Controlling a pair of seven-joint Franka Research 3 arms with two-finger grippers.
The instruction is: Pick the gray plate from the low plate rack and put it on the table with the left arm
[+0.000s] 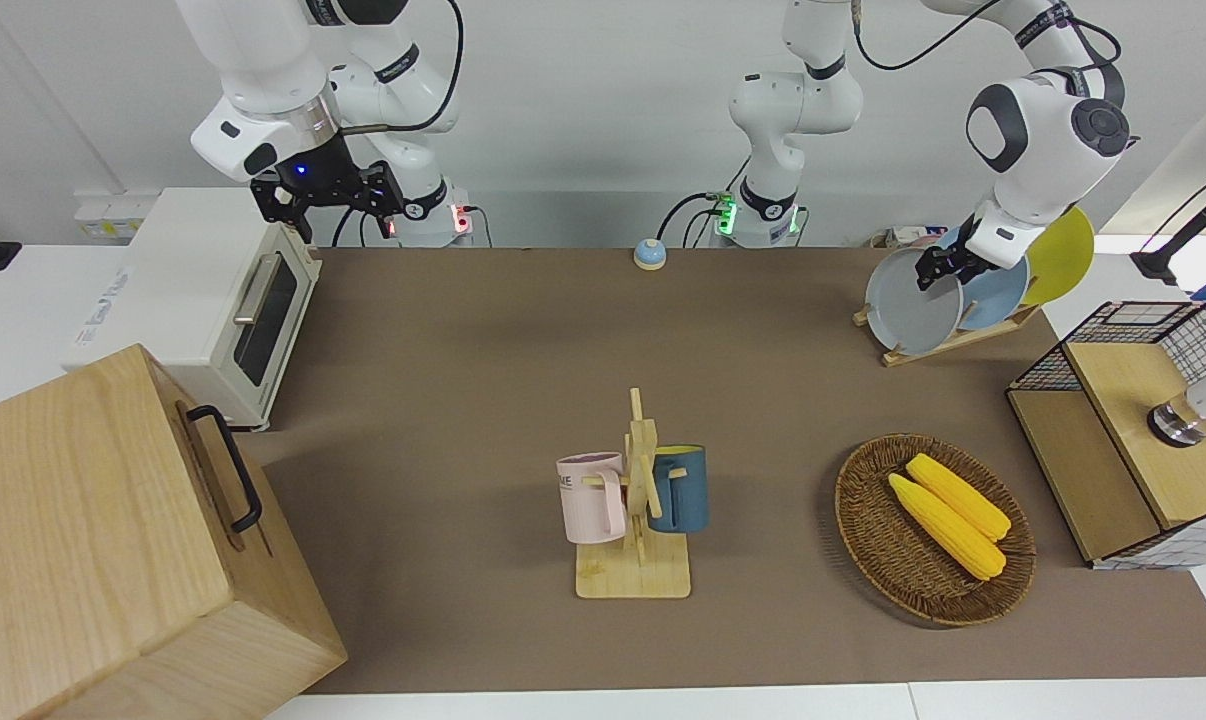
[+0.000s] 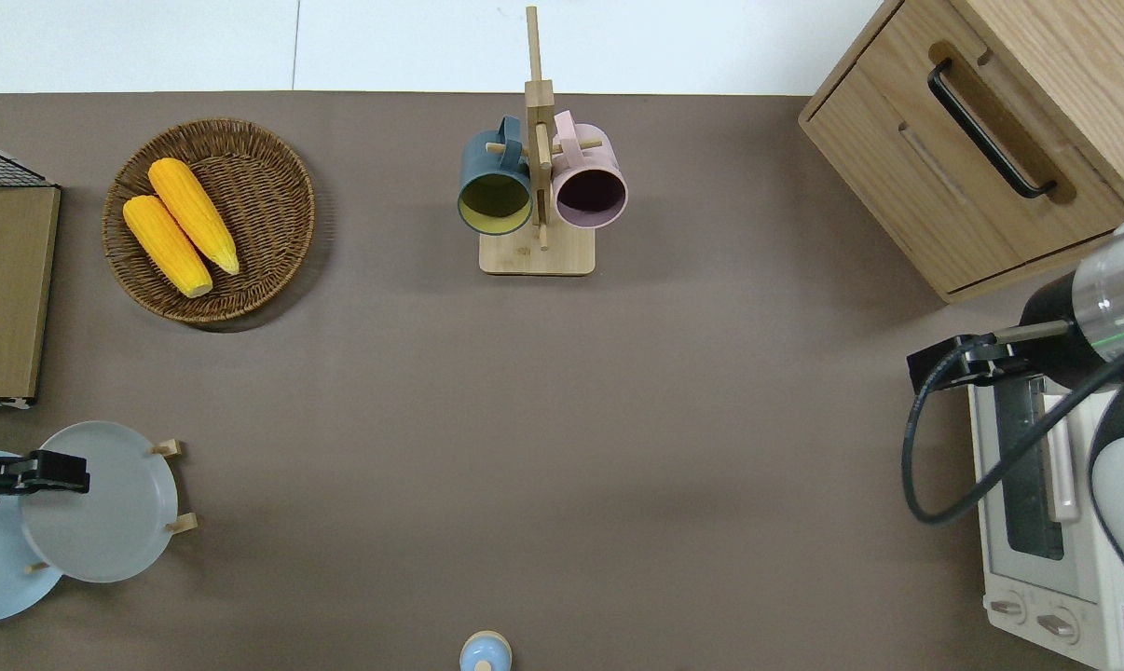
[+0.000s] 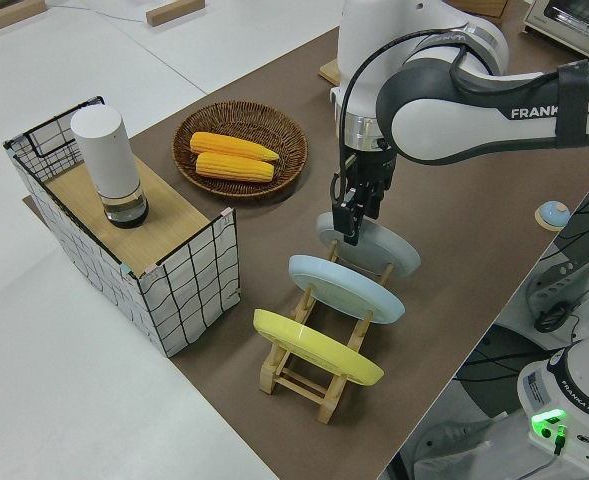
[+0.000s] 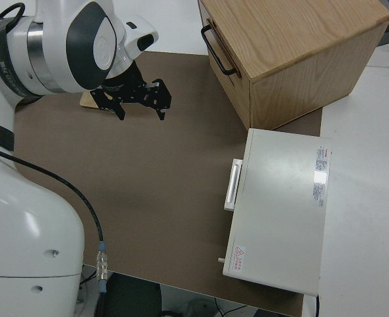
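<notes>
The gray plate (image 1: 911,302) leans in the slot of the low plate rack (image 1: 948,342) farthest from the left arm's end of the brown table (image 1: 483,360). It also shows in the overhead view (image 2: 105,508) and the left side view (image 3: 384,250). My left gripper (image 1: 935,272) is open and sits at the plate's upper rim, one finger over its face (image 2: 68,471), as the left side view (image 3: 346,228) shows too. The plate rests in the rack (image 3: 309,372). My right gripper (image 1: 328,195) is open and parked.
A light blue plate (image 1: 998,288) and a yellow plate (image 1: 1063,255) stand in the same rack. A wicker basket (image 1: 868,540) with corn, a wire crate (image 1: 1128,440), a mug stand (image 1: 638,500), a bell (image 1: 649,254), a toaster oven (image 1: 218,300) and a wooden box (image 1: 113,540) are on the table.
</notes>
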